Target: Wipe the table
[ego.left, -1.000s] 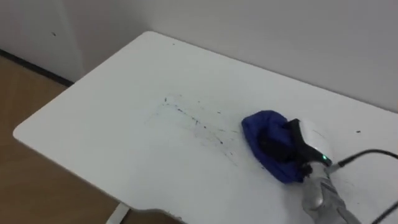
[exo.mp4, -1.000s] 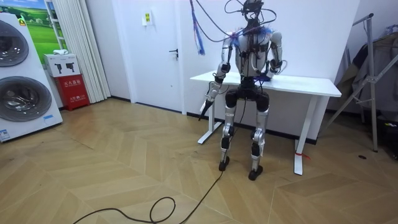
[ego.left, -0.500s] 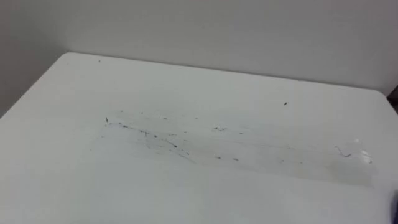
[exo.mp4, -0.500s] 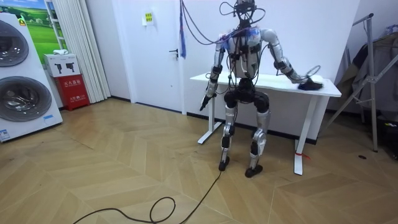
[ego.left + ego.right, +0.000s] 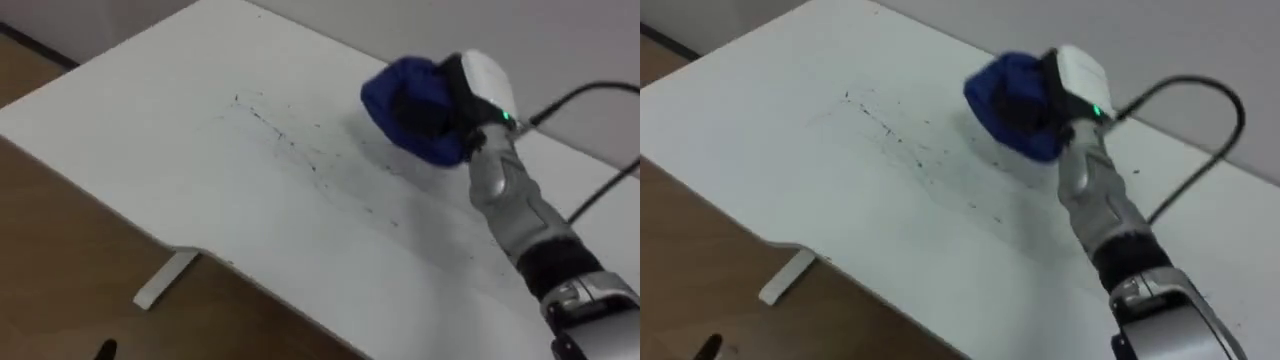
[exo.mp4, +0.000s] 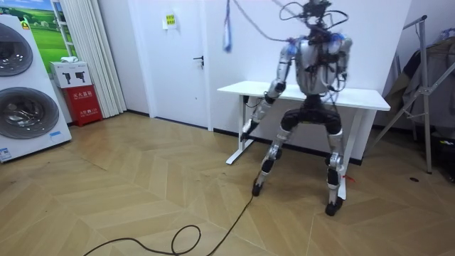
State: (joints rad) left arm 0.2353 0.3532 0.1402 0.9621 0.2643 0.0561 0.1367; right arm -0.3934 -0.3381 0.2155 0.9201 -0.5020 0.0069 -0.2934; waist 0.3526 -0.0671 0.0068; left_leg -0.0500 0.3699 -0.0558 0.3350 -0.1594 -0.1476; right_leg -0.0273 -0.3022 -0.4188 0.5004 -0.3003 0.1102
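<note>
So the white table (image 5: pixel 120 130) is stood at with dark scribbles (image 5: pixel 290 145) smeared across its middle, the bunched blue cloth (image 5: pixel 395 95) is held up just right of them on the far side, clamped in the right hand's (image 5: pixel 478 80) curled fingers, and the left hand (image 6: pixel 248 129) is hung low off the left end.

White table (image 5: pixel 130 140) is standing by a wall, thin dark scribble marks (image 5: pixel 315 165) running diag. across the middle of its top. Blue cloth (image 5: pixel 400 95) is held bunched above the top, just beside the marks on their wall side, w/ right hand (image 5: pixel 450 105) gripping it.
</note>
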